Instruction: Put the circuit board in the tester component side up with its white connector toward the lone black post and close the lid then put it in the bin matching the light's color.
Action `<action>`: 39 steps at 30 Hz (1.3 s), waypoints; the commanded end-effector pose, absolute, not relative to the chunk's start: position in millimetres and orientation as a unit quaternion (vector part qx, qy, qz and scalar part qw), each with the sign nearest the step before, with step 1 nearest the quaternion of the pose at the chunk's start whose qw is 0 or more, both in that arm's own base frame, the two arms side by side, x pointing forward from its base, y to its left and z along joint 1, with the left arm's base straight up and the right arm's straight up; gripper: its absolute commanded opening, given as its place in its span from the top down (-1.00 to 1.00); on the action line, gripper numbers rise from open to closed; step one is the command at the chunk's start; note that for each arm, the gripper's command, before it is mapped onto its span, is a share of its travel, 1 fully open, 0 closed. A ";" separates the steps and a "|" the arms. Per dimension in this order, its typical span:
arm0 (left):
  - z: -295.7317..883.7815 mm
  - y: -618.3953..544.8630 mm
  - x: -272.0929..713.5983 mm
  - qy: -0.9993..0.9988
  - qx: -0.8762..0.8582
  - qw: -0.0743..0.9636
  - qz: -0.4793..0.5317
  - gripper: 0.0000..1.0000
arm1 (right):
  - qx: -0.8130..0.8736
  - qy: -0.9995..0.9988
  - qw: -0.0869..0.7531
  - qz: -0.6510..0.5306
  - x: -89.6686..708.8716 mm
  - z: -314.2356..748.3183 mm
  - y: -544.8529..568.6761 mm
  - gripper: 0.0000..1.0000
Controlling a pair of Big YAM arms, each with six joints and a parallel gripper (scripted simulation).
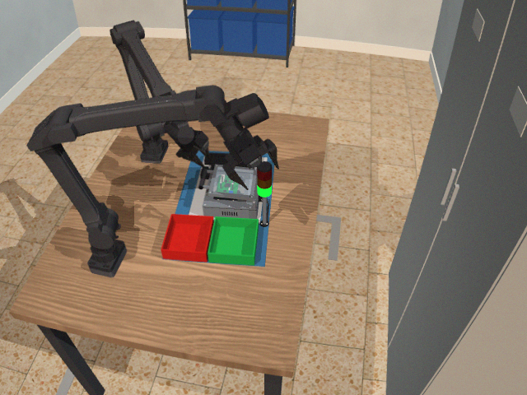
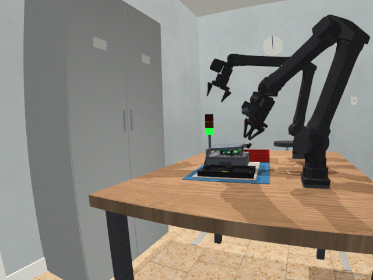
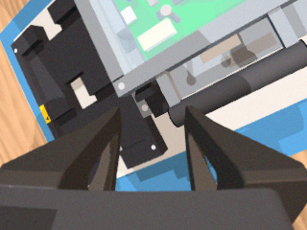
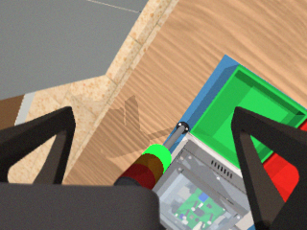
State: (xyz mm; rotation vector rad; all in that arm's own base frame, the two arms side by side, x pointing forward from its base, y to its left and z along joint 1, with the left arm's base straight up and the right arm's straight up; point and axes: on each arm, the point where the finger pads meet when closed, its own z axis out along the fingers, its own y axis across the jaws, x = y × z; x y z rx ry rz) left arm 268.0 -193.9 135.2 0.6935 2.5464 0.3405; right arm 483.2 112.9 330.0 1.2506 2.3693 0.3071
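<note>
While a green signal light (image 1: 264, 190) (image 2: 209, 130) (image 4: 157, 155) glows at three o'clock of the tester (image 1: 230, 208) (image 2: 227, 158) (image 4: 223, 168) in the top view, the circuit board (image 1: 227, 183) (image 2: 230, 151) (image 3: 192, 24) (image 4: 200, 208) lies inside, beneath the clear lid (image 1: 231, 196) (image 2: 225, 146) (image 3: 144, 72) (image 4: 211, 189) that blocks access from above. My left pincer (image 1: 205, 161) (image 2: 247, 138) (image 3: 153, 115), parted and unladen, hovers near the dark handle (image 2: 248, 145) (image 3: 240, 83); my right pincer (image 1: 262, 177) (image 2: 214, 98) (image 4: 153, 115) spreads wide, holding nothing, above the light. From the tester, the green bin (image 1: 233, 220) (image 4: 215, 99) sits at six o'clock, the red bin (image 1: 191, 216) (image 2: 259, 155) (image 4: 283, 168) toward seven.
</note>
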 end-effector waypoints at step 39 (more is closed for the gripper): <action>114.7 -244.0 239.0 0.638 0.608 0.330 0.337 0.23 | -0.002 0.710 0.704 -0.004 525.4 484.0 -2.3 -1.00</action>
